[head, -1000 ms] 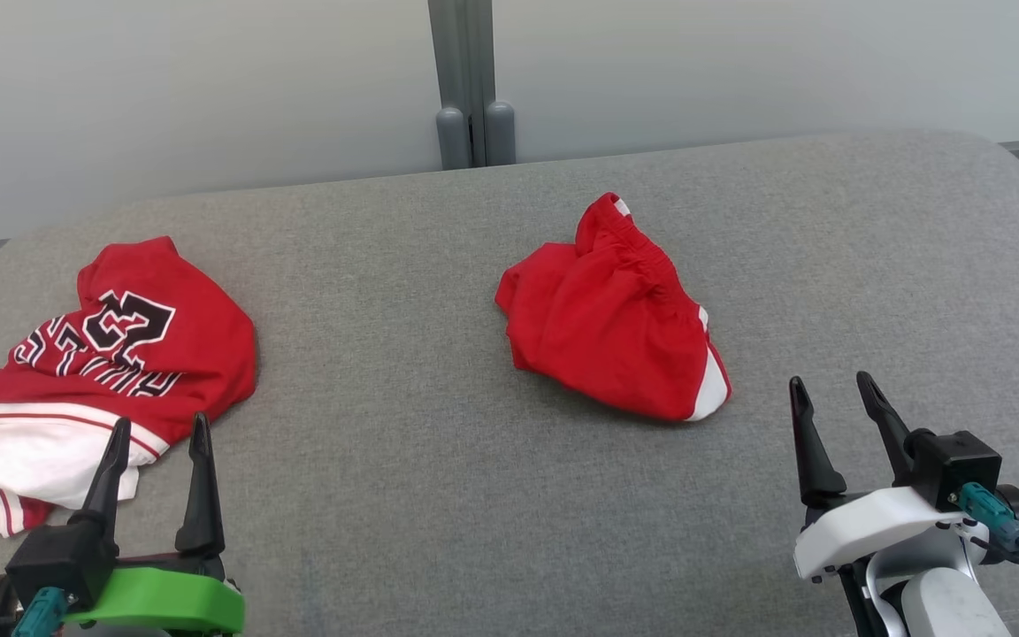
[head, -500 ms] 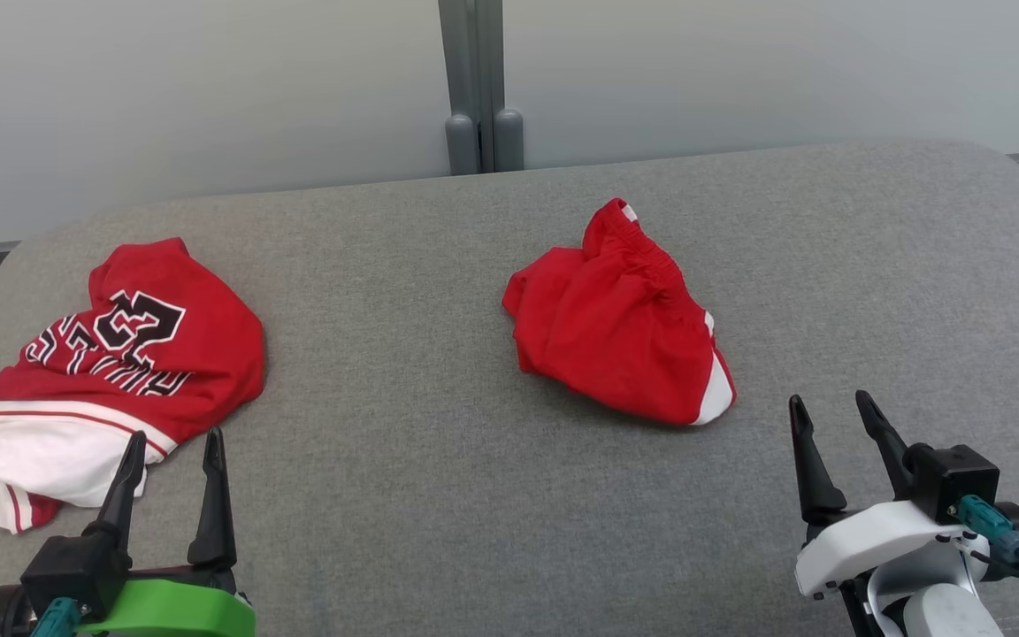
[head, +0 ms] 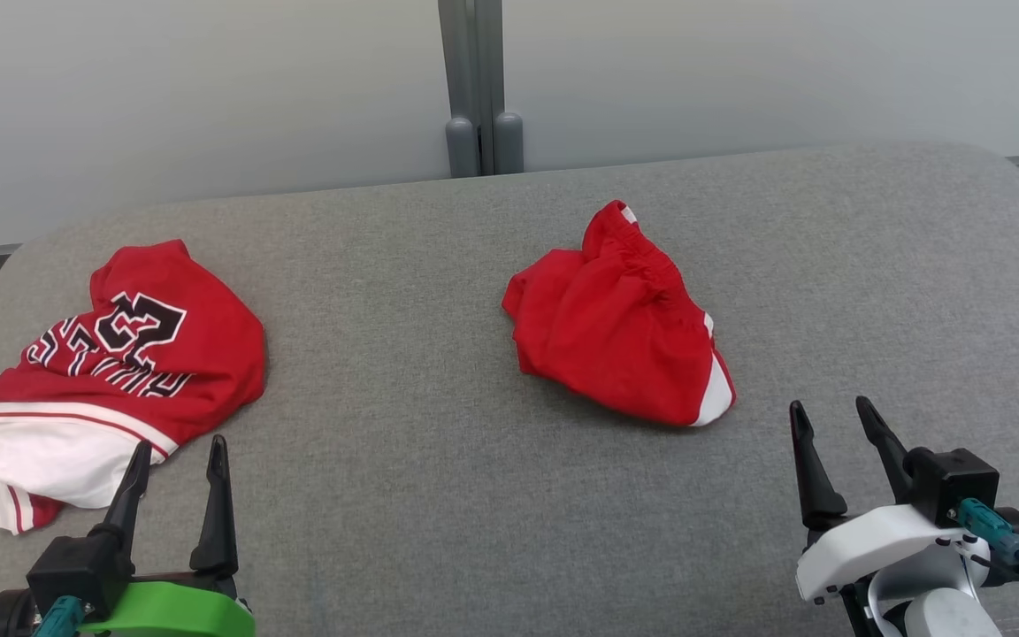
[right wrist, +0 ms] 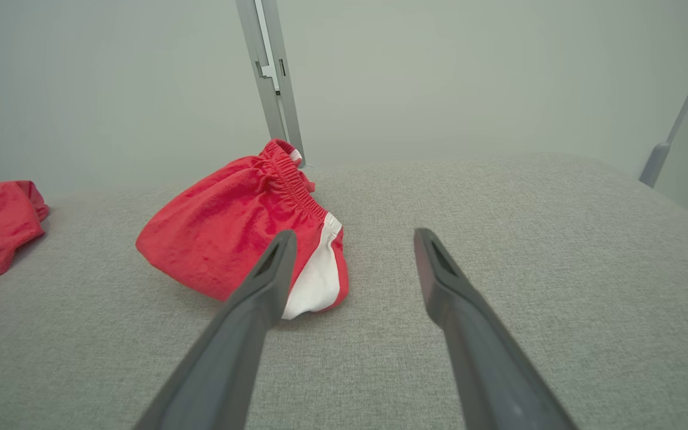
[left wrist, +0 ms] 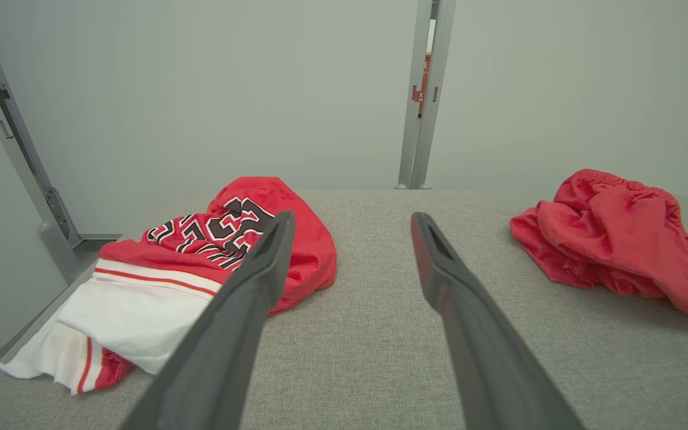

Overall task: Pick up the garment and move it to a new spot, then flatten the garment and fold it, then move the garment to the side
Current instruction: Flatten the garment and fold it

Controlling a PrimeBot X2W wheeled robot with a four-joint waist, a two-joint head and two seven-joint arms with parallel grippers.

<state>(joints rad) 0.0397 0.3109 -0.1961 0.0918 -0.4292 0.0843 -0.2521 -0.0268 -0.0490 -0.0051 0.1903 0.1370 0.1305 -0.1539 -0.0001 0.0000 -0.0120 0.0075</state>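
Overhead, the head view takes in both at once: the left gripper point(head: 180, 444) and right gripper point(head: 830, 405) hover over the grey padded table point(head: 403, 495), fingers spread wide, holding nothing. Crumpled red shorts point(head: 616, 327) lie near the table's middle, ahead and to the left of the right gripper, apart from it. The right wrist view brings out their gathered waistband point(right wrist: 287, 173) and white side panel point(right wrist: 317, 280) (one finger overlaps that panel). A red-and-white jersey point(head: 138, 345) lies at the table's left; in the left wrist view a finger crosses its hem. A grey post point(head: 480, 88) stands behind.
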